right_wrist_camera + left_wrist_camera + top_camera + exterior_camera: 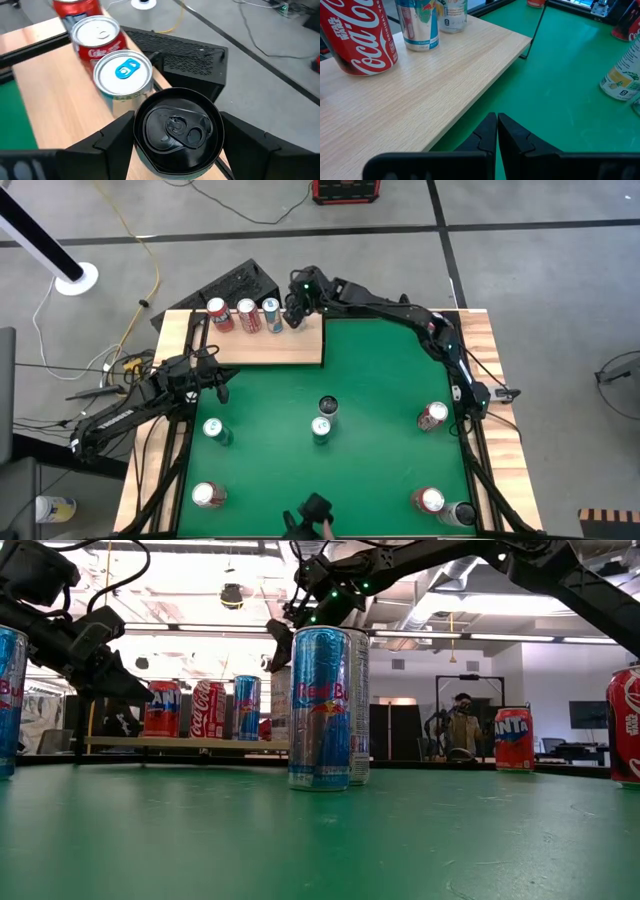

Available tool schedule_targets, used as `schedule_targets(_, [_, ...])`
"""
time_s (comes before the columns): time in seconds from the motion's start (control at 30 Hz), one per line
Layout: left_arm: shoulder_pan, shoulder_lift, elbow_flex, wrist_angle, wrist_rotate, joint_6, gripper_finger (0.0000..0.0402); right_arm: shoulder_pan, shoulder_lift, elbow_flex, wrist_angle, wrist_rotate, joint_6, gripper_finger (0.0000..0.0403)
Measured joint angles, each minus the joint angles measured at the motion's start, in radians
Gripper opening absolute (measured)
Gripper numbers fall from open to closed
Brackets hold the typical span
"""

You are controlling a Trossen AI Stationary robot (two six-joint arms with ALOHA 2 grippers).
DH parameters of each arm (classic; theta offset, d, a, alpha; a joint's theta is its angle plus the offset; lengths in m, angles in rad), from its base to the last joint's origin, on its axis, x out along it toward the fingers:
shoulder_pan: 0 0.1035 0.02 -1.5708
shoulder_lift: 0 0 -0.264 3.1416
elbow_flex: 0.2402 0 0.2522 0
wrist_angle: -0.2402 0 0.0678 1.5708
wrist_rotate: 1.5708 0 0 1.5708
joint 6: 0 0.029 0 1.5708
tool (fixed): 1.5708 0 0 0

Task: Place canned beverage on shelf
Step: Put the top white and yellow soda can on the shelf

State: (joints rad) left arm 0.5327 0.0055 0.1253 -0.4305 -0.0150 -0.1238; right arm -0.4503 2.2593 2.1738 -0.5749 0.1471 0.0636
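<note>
The right gripper [175, 142] is clasping a black-topped can [177, 127] at the far edge of the pale grained shelf [275, 345], just beside three upright cans [245, 315]. Bare board is lying open nearer. The left gripper [496, 135] is hovering shut and empty at the shelf's near edge.

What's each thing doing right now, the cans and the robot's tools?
Right tool: shut on the black-topped can.
Black-topped can: upright, gripped, at the shelf's corner.
Coca-Cola can: upright on the shelf.
Red Bull can: upright on the table.
Left tool: shut, empty, beside the shelf.
</note>
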Motion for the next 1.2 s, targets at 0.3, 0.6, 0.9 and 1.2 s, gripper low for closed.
schedule_targets(0.3, [0.0, 0.0, 0.0, 0.0, 0.0, 0.0, 0.0, -0.039, -0.001, 0.0, -0.004, -0.122, -0.1, 0.0284])
schedule_targets(0.6, [0.0, 0.0, 0.0, 0.0, 0.0, 0.0, 0.0, -0.085, -0.008, -0.002, -0.026, -0.25, -0.152, 0.0285])
schedule_targets(0.9, [0.0, 0.0, 0.0, 0.0, 0.0, 0.0, 0.0, -0.117, -0.008, -0.002, -0.037, -0.343, -0.244, 0.0286])
schedule_targets(1.2, [0.0, 0.0, 0.0, 0.0, 0.0, 0.0, 0.0, -0.135, -0.01, -0.002, -0.051, -0.389, -0.358, 0.0287])
